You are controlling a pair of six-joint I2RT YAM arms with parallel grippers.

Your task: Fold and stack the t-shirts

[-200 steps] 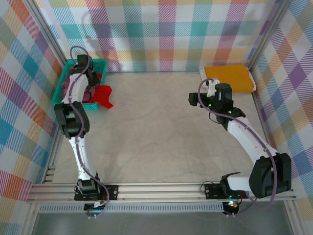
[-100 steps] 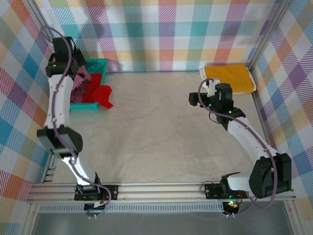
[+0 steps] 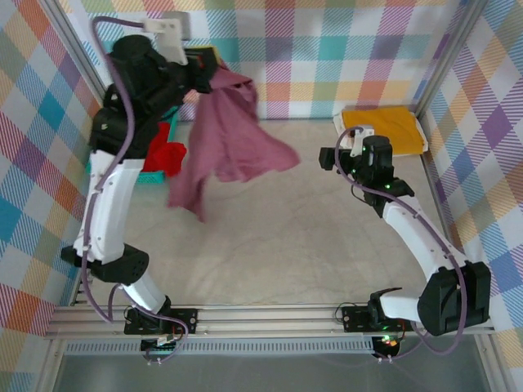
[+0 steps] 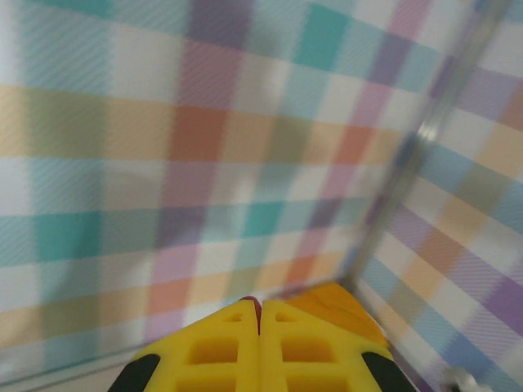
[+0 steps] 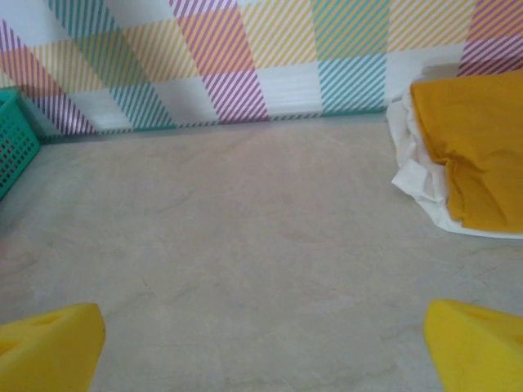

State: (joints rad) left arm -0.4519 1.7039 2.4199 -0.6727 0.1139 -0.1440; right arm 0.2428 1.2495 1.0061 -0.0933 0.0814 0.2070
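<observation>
My left gripper (image 3: 206,72) is raised high near the back wall, shut on the maroon t-shirt (image 3: 233,139), which hangs spread out in the air above the table's left half. In the left wrist view the yellow fingers (image 4: 212,351) are pressed together with a sliver of maroon cloth (image 4: 255,303) between them. The bright red t-shirt (image 3: 167,153) spills over the rim of the teal basket (image 3: 154,177). The folded yellow-orange t-shirt (image 3: 384,129) (image 5: 478,155) lies at the back right. My right gripper (image 3: 337,152) (image 5: 263,351) stands open over bare table, just left of that shirt.
White sheet (image 5: 413,175) lies under the yellow-orange shirt. The basket (image 5: 12,139) sits at the back left by the checked wall. Metal frame posts (image 3: 445,57) line the corners. Beige tabletop (image 3: 278,237) stretches between the arms.
My left arm has swung up and to the right, pulling the maroon t-shirt out of the basket into the air. The right arm has barely moved.
</observation>
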